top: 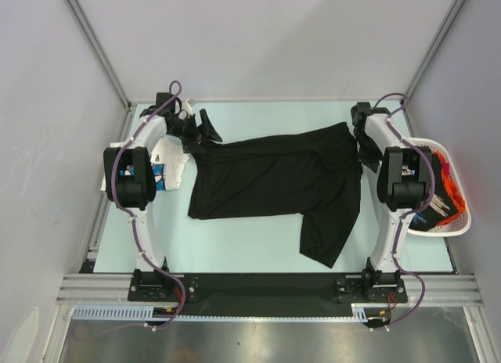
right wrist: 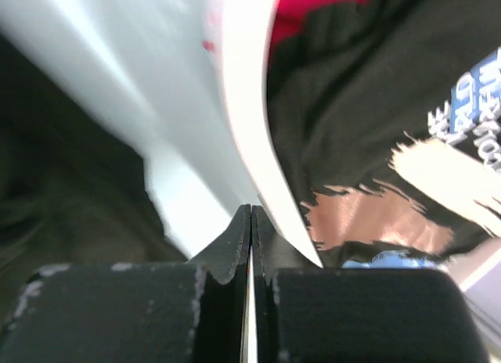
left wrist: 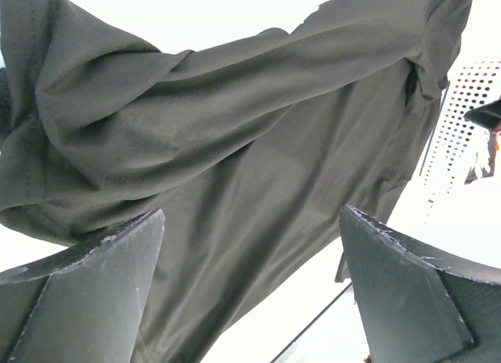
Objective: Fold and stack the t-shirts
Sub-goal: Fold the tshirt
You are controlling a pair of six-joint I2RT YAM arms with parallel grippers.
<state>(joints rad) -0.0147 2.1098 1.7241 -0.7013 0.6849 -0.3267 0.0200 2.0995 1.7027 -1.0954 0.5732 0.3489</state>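
Observation:
A large plain black t-shirt (top: 274, 179) lies spread and rumpled across the middle of the table, one sleeve hanging toward the front (top: 329, 234). My left gripper (top: 202, 134) is open and empty at the shirt's far left corner; in the left wrist view its fingers (left wrist: 86, 285) stand wide apart with the black cloth (left wrist: 235, 144) beyond them. My right gripper (top: 365, 153) is shut and empty at the shirt's far right edge. In the right wrist view its tips (right wrist: 250, 216) meet beside the basket rim (right wrist: 243, 105). A white printed tee (top: 168, 169) lies under the left arm.
A white plastic basket (top: 462, 222) stands at the right edge and holds orange (top: 452, 187) and dark printed shirts (right wrist: 376, 105). It also shows in the left wrist view (left wrist: 470, 120). Grey walls with metal frame rails enclose the table.

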